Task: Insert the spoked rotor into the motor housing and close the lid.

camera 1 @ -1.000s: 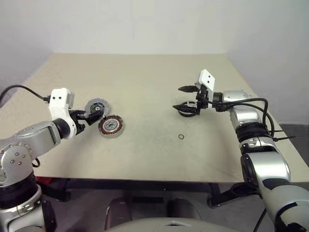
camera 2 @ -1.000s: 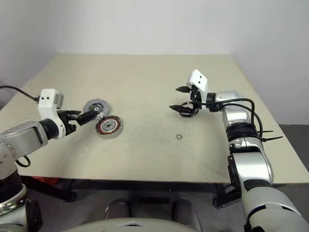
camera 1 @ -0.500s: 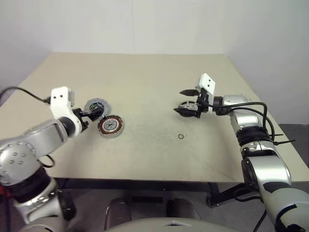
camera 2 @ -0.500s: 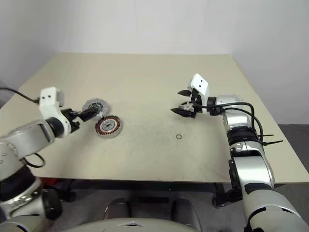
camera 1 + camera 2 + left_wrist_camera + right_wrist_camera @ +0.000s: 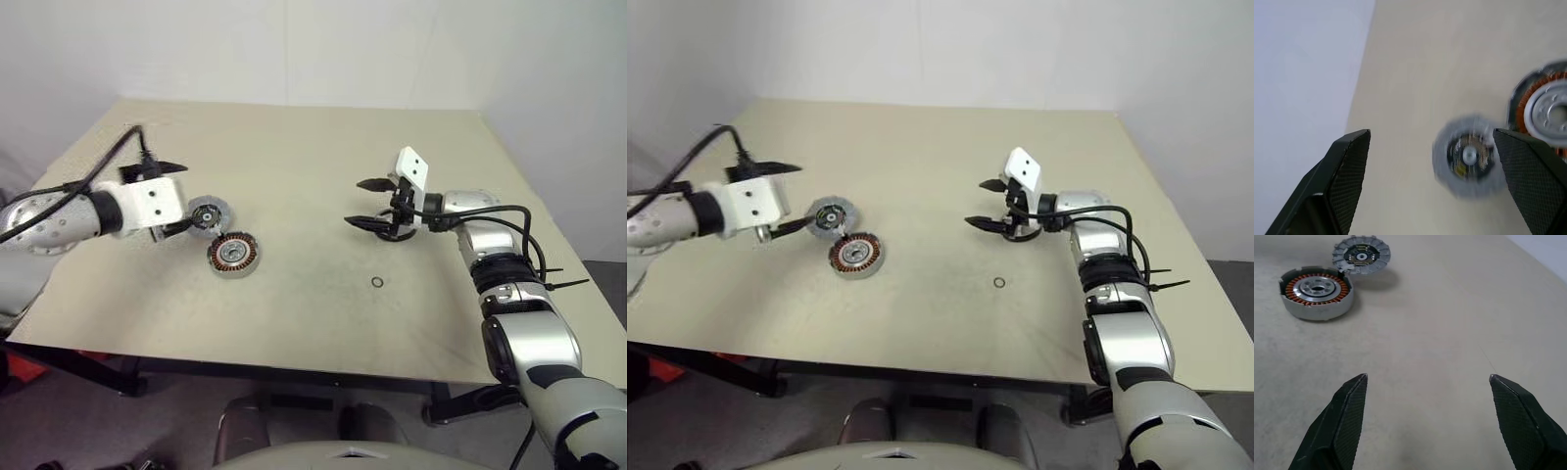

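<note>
The motor housing [image 5: 232,254], a silver cup with copper windings, stands on the left part of the tan table [image 5: 294,147]. The grey lid [image 5: 209,214] sits tilted just behind it, touching or nearly touching it. My left gripper [image 5: 188,196] hovers open beside the lid, its fingers one above the other, holding nothing. The lid [image 5: 1467,155] and housing [image 5: 1542,110] also show past its fingertips in the left wrist view. My right gripper [image 5: 353,203] is open and empty at centre right. A dark rim under it, the spoked rotor [image 5: 390,234], is mostly hidden.
A tiny thin loose ring [image 5: 377,282] lies on the table in front of the right gripper. A black cable [image 5: 103,168] arches over my left forearm. The housing [image 5: 1316,290] and lid [image 5: 1361,254] sit far ahead in the right wrist view.
My left arm has risen and rolled its gripper, so the fingers now stand one over the other beside the lid. The camera view has shifted. The right gripper has stayed put.
</note>
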Robot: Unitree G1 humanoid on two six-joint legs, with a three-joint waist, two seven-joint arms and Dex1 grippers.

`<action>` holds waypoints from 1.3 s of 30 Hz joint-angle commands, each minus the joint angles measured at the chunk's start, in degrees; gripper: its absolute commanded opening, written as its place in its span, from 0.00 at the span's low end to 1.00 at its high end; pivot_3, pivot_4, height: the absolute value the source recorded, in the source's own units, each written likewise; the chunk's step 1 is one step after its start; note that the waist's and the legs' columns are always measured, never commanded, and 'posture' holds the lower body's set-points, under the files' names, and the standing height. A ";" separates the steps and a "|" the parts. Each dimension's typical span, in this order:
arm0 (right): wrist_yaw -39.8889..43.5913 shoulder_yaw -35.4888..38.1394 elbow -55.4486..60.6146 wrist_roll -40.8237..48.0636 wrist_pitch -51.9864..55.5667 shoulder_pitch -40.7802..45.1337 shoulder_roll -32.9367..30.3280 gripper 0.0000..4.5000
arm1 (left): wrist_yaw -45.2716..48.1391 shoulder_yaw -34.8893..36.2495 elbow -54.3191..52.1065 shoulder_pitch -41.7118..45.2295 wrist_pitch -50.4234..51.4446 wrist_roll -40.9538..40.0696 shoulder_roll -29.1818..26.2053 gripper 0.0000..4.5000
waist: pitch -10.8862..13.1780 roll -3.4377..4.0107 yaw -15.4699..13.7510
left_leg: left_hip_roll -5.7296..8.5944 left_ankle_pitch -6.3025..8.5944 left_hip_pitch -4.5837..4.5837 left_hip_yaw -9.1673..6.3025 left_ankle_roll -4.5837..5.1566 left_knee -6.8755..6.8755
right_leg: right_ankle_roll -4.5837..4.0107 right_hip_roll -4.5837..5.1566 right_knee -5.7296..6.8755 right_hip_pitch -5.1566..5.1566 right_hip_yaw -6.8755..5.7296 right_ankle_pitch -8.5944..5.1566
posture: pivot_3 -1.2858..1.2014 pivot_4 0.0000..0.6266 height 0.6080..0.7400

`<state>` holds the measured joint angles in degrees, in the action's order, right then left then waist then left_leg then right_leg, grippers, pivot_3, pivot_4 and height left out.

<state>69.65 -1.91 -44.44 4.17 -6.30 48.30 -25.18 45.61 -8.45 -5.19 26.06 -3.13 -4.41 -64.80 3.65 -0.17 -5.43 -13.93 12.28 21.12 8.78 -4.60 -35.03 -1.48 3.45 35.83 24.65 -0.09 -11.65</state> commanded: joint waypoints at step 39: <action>-1.67 0.31 0.93 1.72 -2.11 3.70 0.49 1.00 | 46.89 -21.40 30.29 28.84 -6.45 13.03 14.96 0.95 | 0.02 0.02 -0.12 | -0.07 -0.49 -0.14 -0.11 -0.64 0.05 | -0.34 -0.08 0.97 0.33 0.07 -0.20 | 0.52 0.00 1.00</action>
<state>68.32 -2.39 -44.70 4.54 -7.62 50.02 -24.39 92.26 -29.62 24.11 53.63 -8.49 7.76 -50.21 3.67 -0.15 -5.55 -14.01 11.78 20.98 8.67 -5.23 -34.98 -1.82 3.37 36.80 24.98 -0.01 -11.86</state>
